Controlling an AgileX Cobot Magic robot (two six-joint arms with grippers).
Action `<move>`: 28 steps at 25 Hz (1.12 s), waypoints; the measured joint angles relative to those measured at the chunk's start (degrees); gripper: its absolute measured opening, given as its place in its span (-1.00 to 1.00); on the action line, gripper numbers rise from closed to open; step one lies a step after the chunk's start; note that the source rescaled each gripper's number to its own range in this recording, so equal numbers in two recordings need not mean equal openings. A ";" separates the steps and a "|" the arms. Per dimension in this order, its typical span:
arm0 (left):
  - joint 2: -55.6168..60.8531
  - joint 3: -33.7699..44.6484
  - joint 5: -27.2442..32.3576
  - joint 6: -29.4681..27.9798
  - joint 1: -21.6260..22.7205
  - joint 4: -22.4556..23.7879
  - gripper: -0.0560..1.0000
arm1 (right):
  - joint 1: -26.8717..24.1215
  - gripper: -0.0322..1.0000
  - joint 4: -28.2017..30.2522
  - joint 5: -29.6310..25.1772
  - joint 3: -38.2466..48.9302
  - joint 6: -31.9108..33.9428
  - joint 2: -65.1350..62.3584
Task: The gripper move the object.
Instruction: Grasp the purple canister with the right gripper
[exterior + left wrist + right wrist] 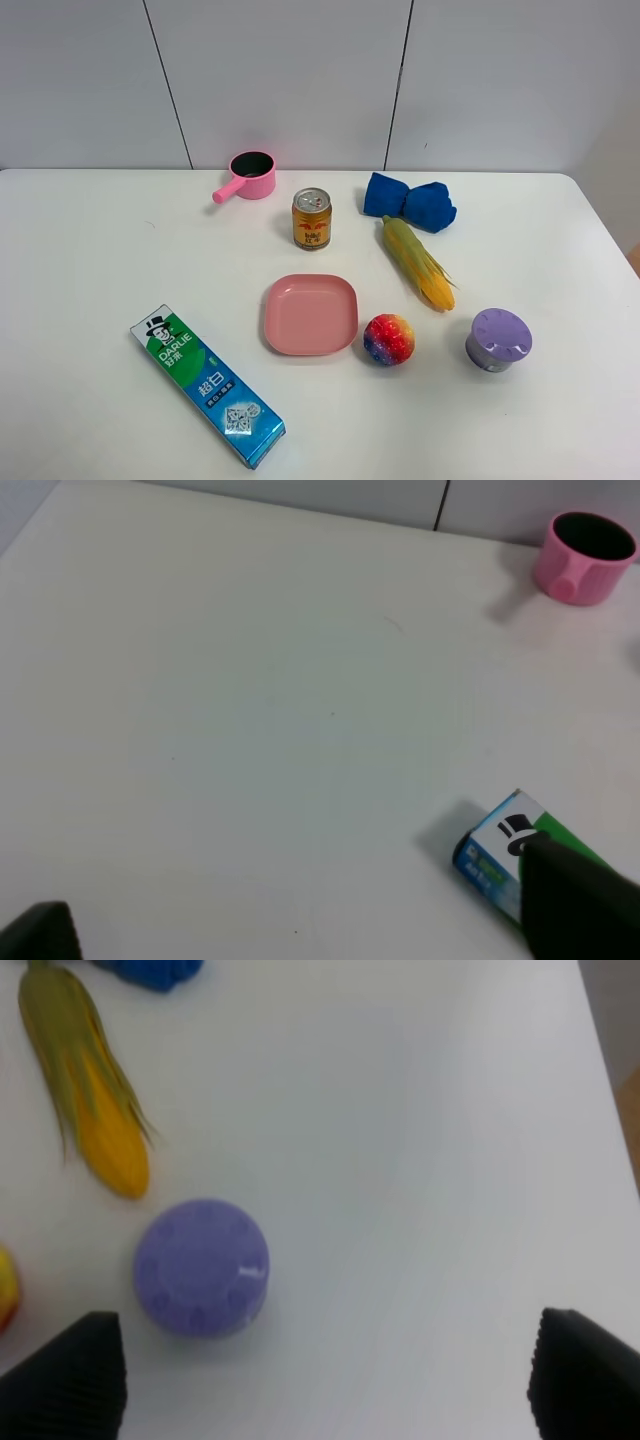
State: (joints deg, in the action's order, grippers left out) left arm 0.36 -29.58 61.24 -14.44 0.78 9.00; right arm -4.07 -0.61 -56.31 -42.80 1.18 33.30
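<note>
The object is a small round container with a lilac dotted lid (498, 339), standing upright at the front right of the white table. In the right wrist view it (202, 1266) sits just ahead of my right gripper (320, 1380), close to one black fingertip (65, 1375). That gripper is open and empty, with its jaws wide apart. My left gripper (310, 920) is also open and empty, over bare table, with one fingertip (580, 900) over the end of the toothpaste box (500, 855). Neither arm shows in the exterior high view.
A pink saucepan (250, 175), a drink can (311, 218), a blue cloth (409, 201), a corn cob (418, 262), a pink square plate (311, 314), a rainbow ball (388, 339) and the toothpaste box (207, 385) lie on the table. The table's right edge (612, 235) is near the container.
</note>
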 joint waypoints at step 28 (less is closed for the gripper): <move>0.00 0.00 0.05 0.00 0.00 0.00 1.00 | 2.29 -0.10 -10.99 2.19 -9.44 -10.64 44.08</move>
State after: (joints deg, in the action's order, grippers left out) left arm 0.36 -29.58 61.29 -14.44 0.78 9.00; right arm -1.78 -11.61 -54.11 -52.24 -9.46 77.38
